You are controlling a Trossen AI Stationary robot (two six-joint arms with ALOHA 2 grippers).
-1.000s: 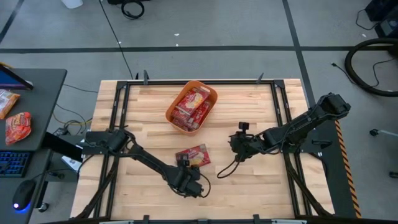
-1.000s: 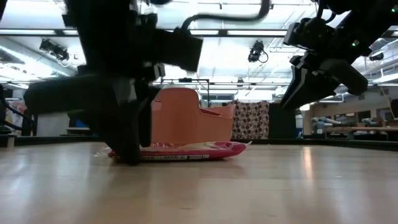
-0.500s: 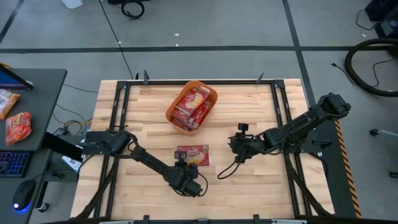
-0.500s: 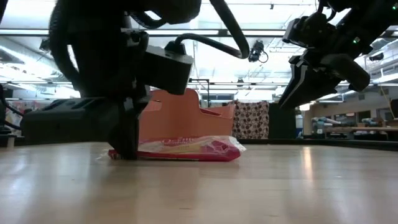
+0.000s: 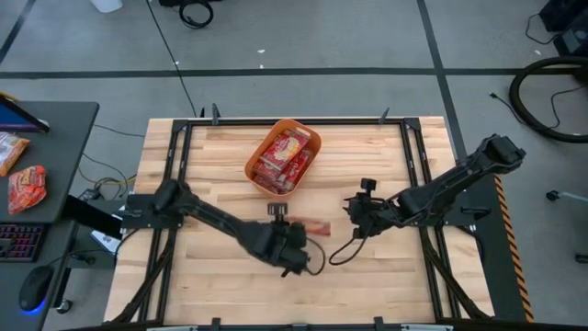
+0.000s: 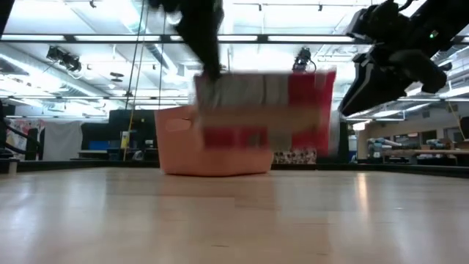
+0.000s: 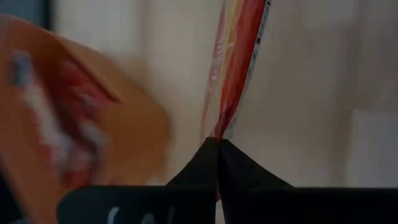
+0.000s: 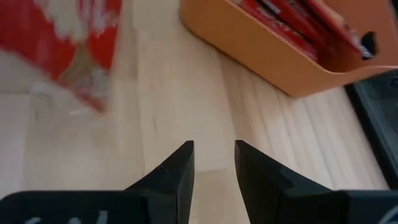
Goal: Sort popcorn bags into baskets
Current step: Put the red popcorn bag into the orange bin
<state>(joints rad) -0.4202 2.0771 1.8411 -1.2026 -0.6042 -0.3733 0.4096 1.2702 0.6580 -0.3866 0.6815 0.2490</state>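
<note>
Above the surface (image 5: 386,276), near its middle, one popcorn bag (image 5: 310,228) hangs clear of the wood, pinched at one edge by the left gripper (image 5: 292,230); left wrist view shows both fingers (image 7: 233,168) closed tight on the bag's edge, bag seen edge-on. Low view has it lifted w/ daylight under it, red ends and pale centre panel blurred. Just behind it, toward the far edge, sits the orange basket (image 5: 310,140), holding several more red bags (image 5: 280,158) stacked inside; right wrist view shows these packed against the basket wall. Lifted bag is near the basket but not over it. Right gripper (image 5: 354,210) hovers off the surface to the right of the lifted bag, apart from it, holding nothing; its fingers (image 8: 177,168) stand parted w/ a narrow gap.
</note>
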